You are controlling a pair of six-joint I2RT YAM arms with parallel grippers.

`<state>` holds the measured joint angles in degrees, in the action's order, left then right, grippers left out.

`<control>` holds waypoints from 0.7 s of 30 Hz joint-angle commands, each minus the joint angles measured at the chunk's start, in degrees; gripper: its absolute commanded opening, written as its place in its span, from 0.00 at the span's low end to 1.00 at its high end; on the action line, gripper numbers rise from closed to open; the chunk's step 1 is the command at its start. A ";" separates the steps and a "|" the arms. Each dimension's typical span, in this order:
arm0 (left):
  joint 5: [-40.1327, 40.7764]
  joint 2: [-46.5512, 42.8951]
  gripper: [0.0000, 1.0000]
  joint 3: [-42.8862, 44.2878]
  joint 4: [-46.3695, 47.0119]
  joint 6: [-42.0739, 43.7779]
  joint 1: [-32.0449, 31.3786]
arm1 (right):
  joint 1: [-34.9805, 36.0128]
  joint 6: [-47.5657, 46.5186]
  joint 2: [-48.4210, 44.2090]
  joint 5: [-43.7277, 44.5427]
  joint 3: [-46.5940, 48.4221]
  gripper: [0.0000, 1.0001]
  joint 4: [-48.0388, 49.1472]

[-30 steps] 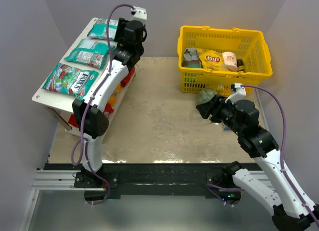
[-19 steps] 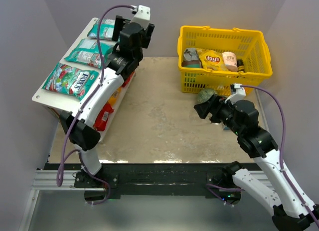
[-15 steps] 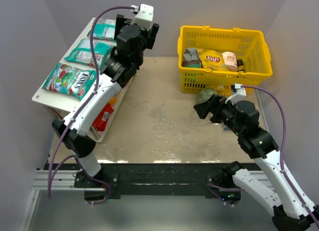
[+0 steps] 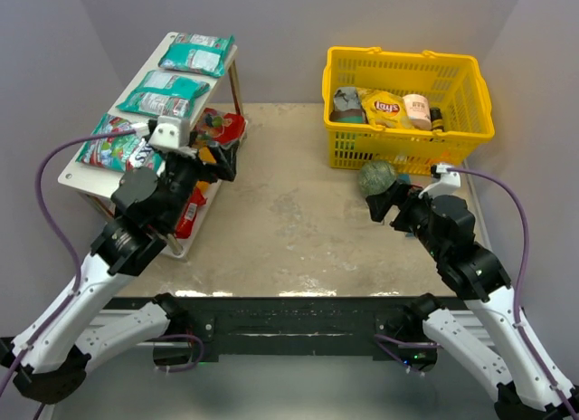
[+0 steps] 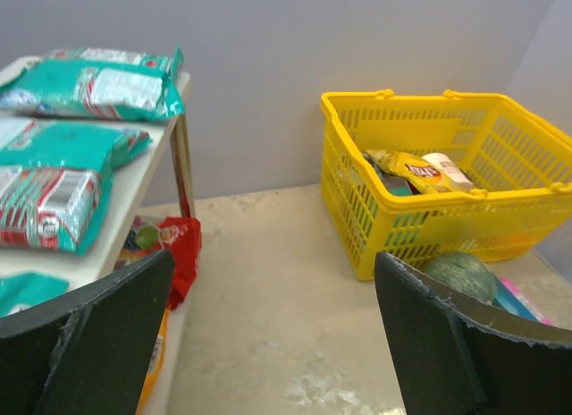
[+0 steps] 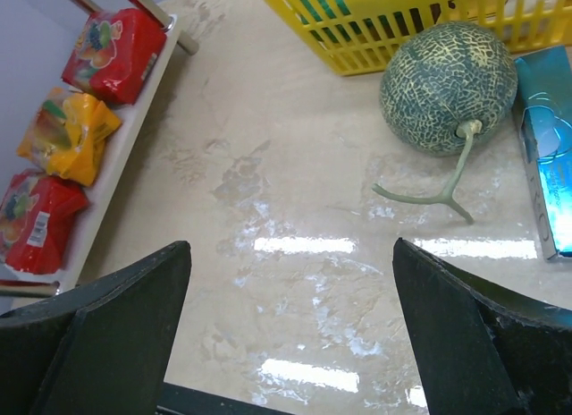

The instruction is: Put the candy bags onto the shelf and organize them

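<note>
The white two-tier shelf [image 4: 71, 174] stands at the left. On its top tier lie two teal candy bags [image 4: 197, 52] [image 4: 163, 92] and a larger green-white one [image 4: 110, 141]. The left wrist view shows the teal bags [image 5: 89, 80] on the shelf [image 5: 134, 196]. Red bags [image 6: 114, 41] [image 6: 31, 223] and a yellow-orange bag [image 6: 67, 133] lie on the lower tier [image 6: 107, 178]. My left gripper [image 4: 226, 157] [image 5: 273, 272] hangs open and empty beside the shelf's front. My right gripper [image 4: 380, 203] [image 6: 290, 254] is open and empty over the table, near the melon.
A yellow basket [image 4: 479, 94] [image 5: 357, 178] at the back right holds a Lay's chip bag [image 4: 384, 105] and other items. A green melon [image 4: 375, 176] [image 6: 447, 73] sits in front of it. Beside the melon lies a teal-blue packet [image 6: 547, 165].
My left arm has pulled back from the shelf's far end to the near left, and its gripper has opened. The right gripper has opened wider and shifted slightly right.
</note>
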<state>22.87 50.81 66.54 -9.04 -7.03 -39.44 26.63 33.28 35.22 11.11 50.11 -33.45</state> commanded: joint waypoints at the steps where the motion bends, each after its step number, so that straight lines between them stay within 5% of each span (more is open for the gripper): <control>1: -0.64 -5.97 1.00 -5.80 -0.52 -6.77 0.07 | 0.09 -1.11 -0.77 2.86 -0.97 0.99 -1.18; 11: -6.17 -9.94 0.99 -8.18 -13.98 -9.06 0.06 | 0.17 -1.55 -1.73 4.27 0.87 0.99 -3.55; 21: -10.48 -11.61 1.00 -9.68 -13.29 -11.61 0.07 | 0.17 -2.16 -2.88 3.65 3.86 0.99 -5.13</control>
<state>14.48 40.97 56.60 -23.73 -16.99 -39.44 26.63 32.27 33.19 14.00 50.96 -38.20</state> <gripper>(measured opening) 0.994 0.986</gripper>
